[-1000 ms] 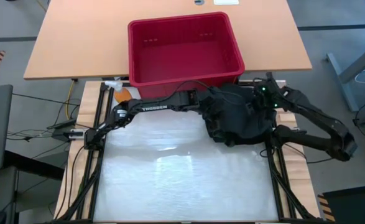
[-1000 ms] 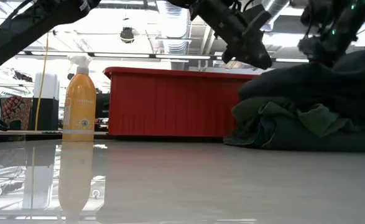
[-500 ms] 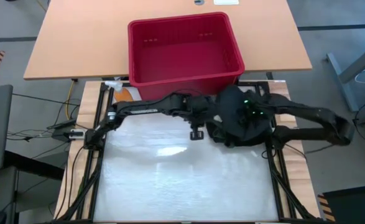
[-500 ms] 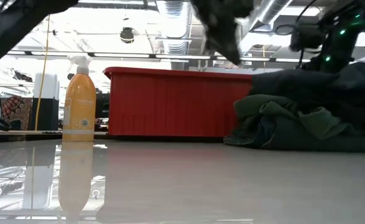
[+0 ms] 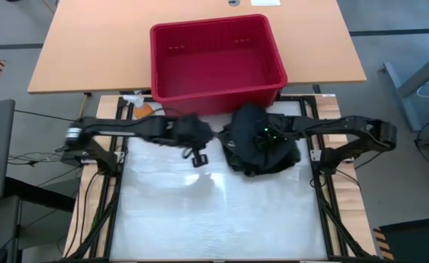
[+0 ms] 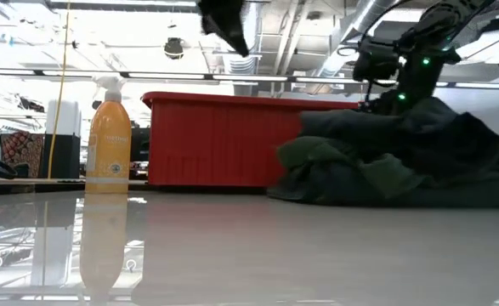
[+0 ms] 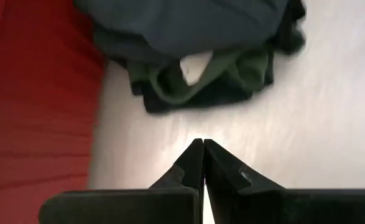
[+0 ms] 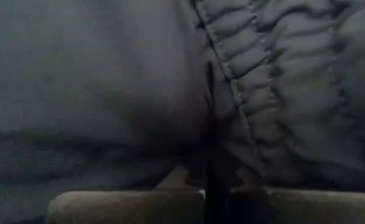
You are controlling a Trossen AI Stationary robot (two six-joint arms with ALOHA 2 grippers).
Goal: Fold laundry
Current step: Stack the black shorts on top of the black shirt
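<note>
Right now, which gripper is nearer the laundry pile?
Right. The right gripper is shut, pressed into the top of the laundry. The left gripper is shut and empty, above bare table beside the pile, apart from it.

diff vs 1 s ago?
The laundry pile slid left along the table's back edge, dragged by the right gripper, shut on the cloth. The left gripper pulled back leftward off the pile and closed empty. The red bin and spray bottle stayed put.
</note>
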